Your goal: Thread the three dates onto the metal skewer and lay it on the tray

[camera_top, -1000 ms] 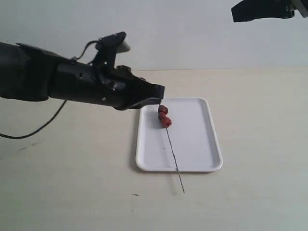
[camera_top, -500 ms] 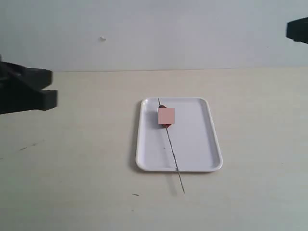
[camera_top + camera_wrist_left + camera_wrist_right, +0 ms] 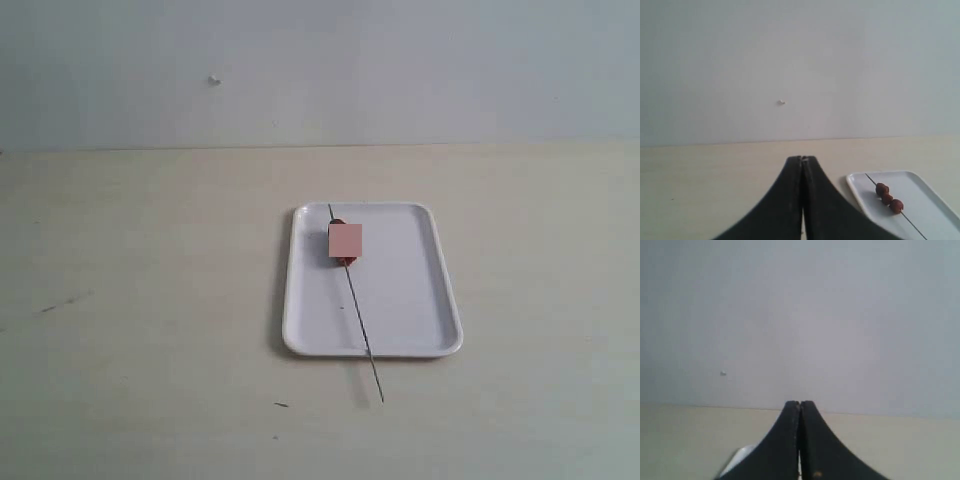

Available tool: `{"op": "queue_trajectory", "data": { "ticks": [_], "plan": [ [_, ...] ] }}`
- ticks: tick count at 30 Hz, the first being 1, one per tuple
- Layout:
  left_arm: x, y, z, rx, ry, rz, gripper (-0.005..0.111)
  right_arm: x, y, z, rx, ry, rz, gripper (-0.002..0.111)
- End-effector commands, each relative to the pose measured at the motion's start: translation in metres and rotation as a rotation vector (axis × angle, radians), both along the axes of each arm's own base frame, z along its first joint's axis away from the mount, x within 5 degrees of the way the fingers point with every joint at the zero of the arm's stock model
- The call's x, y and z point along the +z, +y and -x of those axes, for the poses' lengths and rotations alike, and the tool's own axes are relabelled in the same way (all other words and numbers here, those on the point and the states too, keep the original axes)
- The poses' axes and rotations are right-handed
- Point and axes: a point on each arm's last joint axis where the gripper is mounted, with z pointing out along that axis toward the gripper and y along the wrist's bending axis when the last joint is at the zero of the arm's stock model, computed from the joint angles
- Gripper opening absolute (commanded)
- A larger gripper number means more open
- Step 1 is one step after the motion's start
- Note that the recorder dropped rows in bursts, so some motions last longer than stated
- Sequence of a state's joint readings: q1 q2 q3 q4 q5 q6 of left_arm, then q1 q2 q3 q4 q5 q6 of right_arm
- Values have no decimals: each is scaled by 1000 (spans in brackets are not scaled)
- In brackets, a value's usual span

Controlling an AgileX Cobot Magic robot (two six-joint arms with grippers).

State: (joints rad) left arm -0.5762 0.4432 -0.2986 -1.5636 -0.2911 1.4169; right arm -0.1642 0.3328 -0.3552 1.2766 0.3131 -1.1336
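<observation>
The white tray (image 3: 410,290) lies flat on the table. The thin metal skewer (image 3: 362,335) rests lengthwise on it, its tip sticking out past the near rim. In the exterior view a flat pink square (image 3: 345,240) hides most of the dates. The left wrist view shows all three dates (image 3: 887,198) in a row on the skewer (image 3: 912,225), lying on the tray (image 3: 935,200). My left gripper (image 3: 801,159) is shut and empty, well away from the tray. My right gripper (image 3: 800,403) is also shut and empty, with a tray corner (image 3: 737,457) behind it. Neither arm shows in the exterior view.
The beige table (image 3: 150,300) runs back to a plain pale wall (image 3: 320,70). A small dark speck (image 3: 281,405) lies near the table's front, and a faint scuff (image 3: 60,302) marks its left side.
The left arm, which was at the skewer's far end, has pulled off to the left and out of the exterior view. The right arm has left the top right corner. The skewer stays on the tray.
</observation>
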Motion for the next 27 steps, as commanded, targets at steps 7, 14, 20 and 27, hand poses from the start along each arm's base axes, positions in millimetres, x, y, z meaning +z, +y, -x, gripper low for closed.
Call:
{"op": "queue_trajectory", "data": {
  "ticks": [7, 14, 20, 27],
  "plan": [
    [-12, 6, 9, 6, -4, 27, 0, 0, 17, 32, 135, -108, 22, 0],
    [-12, 6, 9, 6, -4, 27, 0, 3, 11, 34, 58, -156, 86, 0],
    [-12, 6, 9, 6, -4, 27, 0, 4, 8, 33, 27, -166, 79, 0],
    [-12, 6, 9, 6, -4, 27, 0, 8, -5, 33, -97, -190, -137, 0]
  ]
}}
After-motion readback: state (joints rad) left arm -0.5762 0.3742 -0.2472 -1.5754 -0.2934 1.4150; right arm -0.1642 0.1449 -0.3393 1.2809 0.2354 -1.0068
